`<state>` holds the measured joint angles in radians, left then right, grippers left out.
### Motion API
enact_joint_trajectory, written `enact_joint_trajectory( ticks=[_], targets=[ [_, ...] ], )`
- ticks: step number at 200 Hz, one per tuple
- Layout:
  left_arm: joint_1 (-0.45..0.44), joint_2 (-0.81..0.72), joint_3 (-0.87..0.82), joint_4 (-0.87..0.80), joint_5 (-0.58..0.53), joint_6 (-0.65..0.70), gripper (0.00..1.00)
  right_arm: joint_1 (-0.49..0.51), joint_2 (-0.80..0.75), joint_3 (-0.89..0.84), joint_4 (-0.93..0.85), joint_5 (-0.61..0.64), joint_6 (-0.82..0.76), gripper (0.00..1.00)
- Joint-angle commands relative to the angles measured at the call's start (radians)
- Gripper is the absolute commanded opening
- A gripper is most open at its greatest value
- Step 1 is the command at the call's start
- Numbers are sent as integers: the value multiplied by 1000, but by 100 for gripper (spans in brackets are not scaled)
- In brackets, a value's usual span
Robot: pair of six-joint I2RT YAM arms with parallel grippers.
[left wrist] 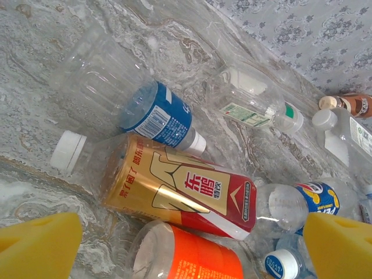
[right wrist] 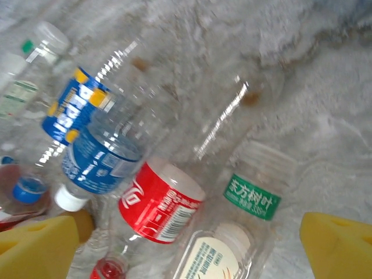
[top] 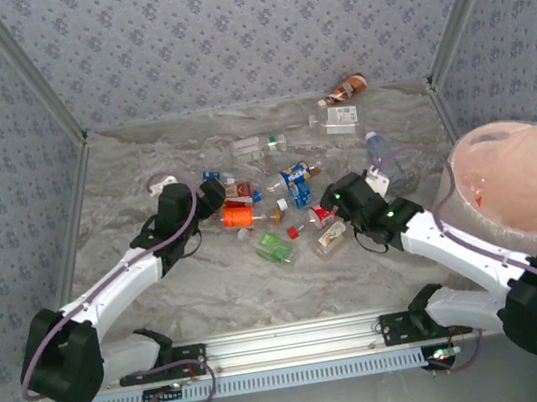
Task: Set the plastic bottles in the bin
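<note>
Lying across the marbled table (top: 210,282) between floral-papered walls (top: 242,23), crinkly plastic bottles (top: 238,214) are glinting while spongy left fingers (left wrist: 38,247) and right fingers (right wrist: 340,247) are gaping empty

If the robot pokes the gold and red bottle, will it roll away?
Probably a bit: the gold and red bottle lies on its side and looks round. It seems empty, so likely light and squashy. The orange bottle and blue-label bottle close beside it may block it.
</note>
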<state>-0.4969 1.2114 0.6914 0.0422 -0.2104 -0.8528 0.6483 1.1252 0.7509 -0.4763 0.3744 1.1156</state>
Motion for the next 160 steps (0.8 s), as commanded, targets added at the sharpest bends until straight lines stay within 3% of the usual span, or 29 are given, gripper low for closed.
enact_joint_trajectory(
  ticks=[1, 50, 88, 113, 160],
  targets=[
    [8, -16, -9, 16, -16, 24, 98, 37, 80, 5, -84, 12, 165, 100],
    [14, -30, -27, 10, -32, 26, 98, 59, 206, -23, 9, -134, 209, 98],
    [18, -36, -42, 10, -43, 21, 98, 57, 211, -40, -20, -123, 251, 89],
    [18, -36, -44, 7, -43, 20, 98, 31, 207, -97, 3, -193, 274, 86],
    [18, -66, -71, 0, -48, 15, 98, 30, 160, -130, -11, -160, 295, 86]
  ],
)
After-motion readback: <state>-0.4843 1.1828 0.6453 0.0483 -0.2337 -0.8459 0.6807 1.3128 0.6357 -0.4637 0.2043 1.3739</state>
